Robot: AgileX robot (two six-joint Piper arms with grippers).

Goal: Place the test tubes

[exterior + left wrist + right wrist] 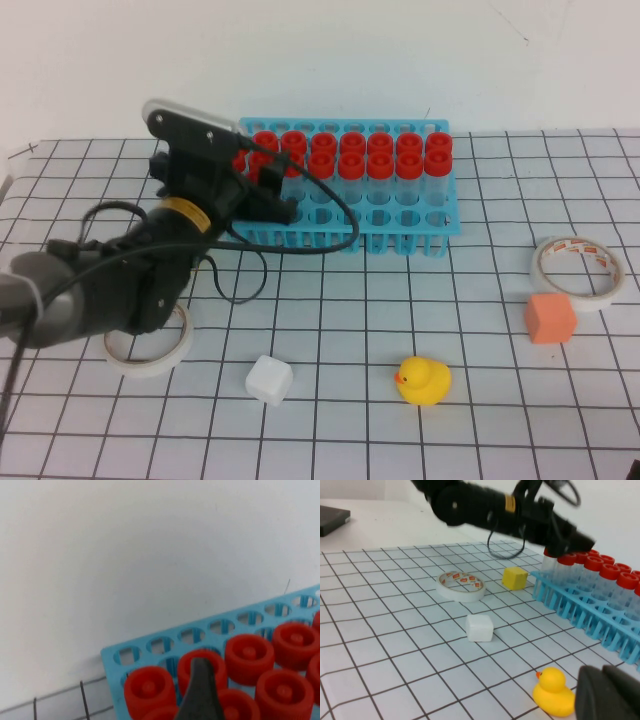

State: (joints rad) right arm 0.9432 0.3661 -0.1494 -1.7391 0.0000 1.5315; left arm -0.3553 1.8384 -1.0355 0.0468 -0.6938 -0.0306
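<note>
Two rows of tubes point(352, 142) stand in the rack point(400, 240) in the upper middle of the high view, running through its middle, with the rearmost row of holes empty. The rows of holes nearer the camera are bare but for tubes at the left end of the next row. No tube lies loose on the table point(330, 330), so I judge the placing to be at or near its end, with perhaps one last tube going in at the rack's left end.

The left gripper point(270, 200) hangs over that left end, right upon the caps of the end tubes. Whether it grasps a tube or has released it I cannot tell, since the arm's black body covers the spot. The right gripper point(605, 690) is outside the high view. Its own camera shows nothing held in it, and the duck point(423, 382) some way off.

The tubes are clear plastic cylinders with ribbed red screw caps, each cap dimpled in the middle. The rack is glossy blue plastic, a lattice of round holes on thin legs. The table wears a white sheet ruled with a black grid.

Around it lie things that are no part of the task:
- two flat white tape rolls, one at lower left point(148, 350) and one at right point(578, 270)
- a matte orange cube point(550, 318)
- a white cube point(269, 380) with soft edges
- the smooth yellow duck
</note>
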